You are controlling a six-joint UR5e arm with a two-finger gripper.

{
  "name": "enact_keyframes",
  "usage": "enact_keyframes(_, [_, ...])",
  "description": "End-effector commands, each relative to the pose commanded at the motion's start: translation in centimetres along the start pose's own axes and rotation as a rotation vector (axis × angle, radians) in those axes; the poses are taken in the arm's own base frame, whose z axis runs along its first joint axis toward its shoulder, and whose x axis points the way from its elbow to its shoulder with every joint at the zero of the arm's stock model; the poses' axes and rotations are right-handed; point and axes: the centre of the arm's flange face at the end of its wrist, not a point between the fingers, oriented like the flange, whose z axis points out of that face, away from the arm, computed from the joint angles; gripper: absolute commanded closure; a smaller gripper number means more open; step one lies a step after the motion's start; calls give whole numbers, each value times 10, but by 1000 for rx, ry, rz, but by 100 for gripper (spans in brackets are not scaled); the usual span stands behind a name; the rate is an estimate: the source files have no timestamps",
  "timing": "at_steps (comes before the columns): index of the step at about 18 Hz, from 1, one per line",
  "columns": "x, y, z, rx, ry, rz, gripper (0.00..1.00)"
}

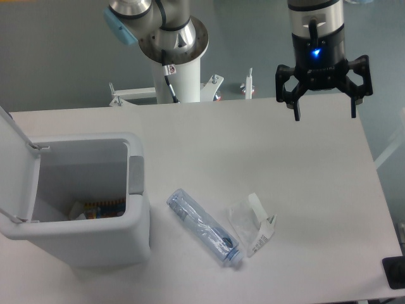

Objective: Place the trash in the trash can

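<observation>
Clear plastic marks both pieces of trash, and both lie on the pale desk (pixel 253 158) just to the right of the trash can (pixel 95 244): the crushed bottle (pixel 202 227) nearest it, lying aslant with its cap end pointing away from the can, and the crumpled wrapper (pixel 252 221) with its white tag just beyond the bottle, close beside it though I cannot tell whether they touch. The trash can stands with its lid (pixel 12 168) swung up and back on its left side, so the mouth is open; some colourful litter (pixel 101 208) already lies at the bottom. The tool (pixel 323 104) hangs well above and far to the right of the can, past both pieces, its fingers spread wide and holding nothing. By the look of it, neither piece has been dealt with, and the step in hand is the first reach. The next move calls for bringing the tool towards the can and down over one piece, probably turning the fingers to straddle the bottle across its narrow width, since thin crushed plastic may slip or spring.
</observation>
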Motion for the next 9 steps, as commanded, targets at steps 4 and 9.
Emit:
enact_keyframes(4, [2,-2,2,4,5,-3,0])
enact_keyframes(9, [4,-3,12,-5,20,-4,0])
